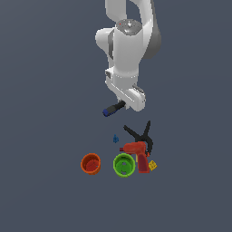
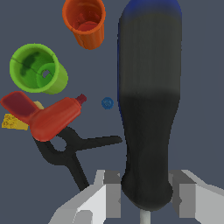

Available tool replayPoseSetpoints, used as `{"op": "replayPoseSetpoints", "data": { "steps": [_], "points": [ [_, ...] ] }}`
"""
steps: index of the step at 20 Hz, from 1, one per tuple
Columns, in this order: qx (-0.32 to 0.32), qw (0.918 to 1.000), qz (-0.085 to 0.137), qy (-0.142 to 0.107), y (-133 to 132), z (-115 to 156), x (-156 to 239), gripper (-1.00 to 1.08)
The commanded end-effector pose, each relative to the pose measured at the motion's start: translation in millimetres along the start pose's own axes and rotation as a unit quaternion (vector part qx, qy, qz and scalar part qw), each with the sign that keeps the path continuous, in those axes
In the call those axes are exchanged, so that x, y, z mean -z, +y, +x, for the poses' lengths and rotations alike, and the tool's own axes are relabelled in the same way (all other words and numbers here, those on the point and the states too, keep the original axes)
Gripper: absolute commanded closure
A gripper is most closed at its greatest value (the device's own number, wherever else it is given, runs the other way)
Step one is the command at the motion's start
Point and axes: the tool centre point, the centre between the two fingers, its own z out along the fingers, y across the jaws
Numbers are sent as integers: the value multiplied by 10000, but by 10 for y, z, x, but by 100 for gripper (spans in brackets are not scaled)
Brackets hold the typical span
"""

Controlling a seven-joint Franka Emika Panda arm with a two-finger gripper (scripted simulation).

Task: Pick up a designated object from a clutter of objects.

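My gripper (image 1: 122, 105) is shut on the screwdriver (image 1: 112, 109) and holds it in the air above the clutter. Its dark blue and black handle sticks out toward the exterior view's left. In the wrist view the handle (image 2: 148, 100) fills the middle, clamped between my fingers (image 2: 111, 192), with the thin grey shaft (image 2: 145, 217) just showing. Below lie the orange cup (image 1: 91, 163), green cup (image 1: 123, 165), red toy drill (image 1: 138, 153), black clamp (image 1: 140, 133), tiny blue piece (image 1: 115, 138) and small yellow piece (image 1: 152, 166).
The wrist view shows the same items on the dark floor: orange cup (image 2: 85, 22), green cup (image 2: 38, 68), red drill (image 2: 46, 116), black clamp (image 2: 70, 151), blue piece (image 2: 107, 103), yellow piece (image 2: 14, 121).
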Motion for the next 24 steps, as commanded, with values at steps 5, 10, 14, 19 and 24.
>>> {"op": "replayPoseSetpoints", "data": {
  "steps": [5, 10, 14, 19, 24],
  "points": [
    [-1, 10000, -3, 12, -99, -462, 605, 108],
    [3, 10000, 0, 7, -179, -778, 1017, 108],
    [5, 10000, 2, 1, -238, -984, 1289, 108],
    [6, 10000, 6, -5, -298, -1163, 1529, 108],
    [6, 10000, 9, -11, -336, -1246, 1649, 108]
  ]
}}
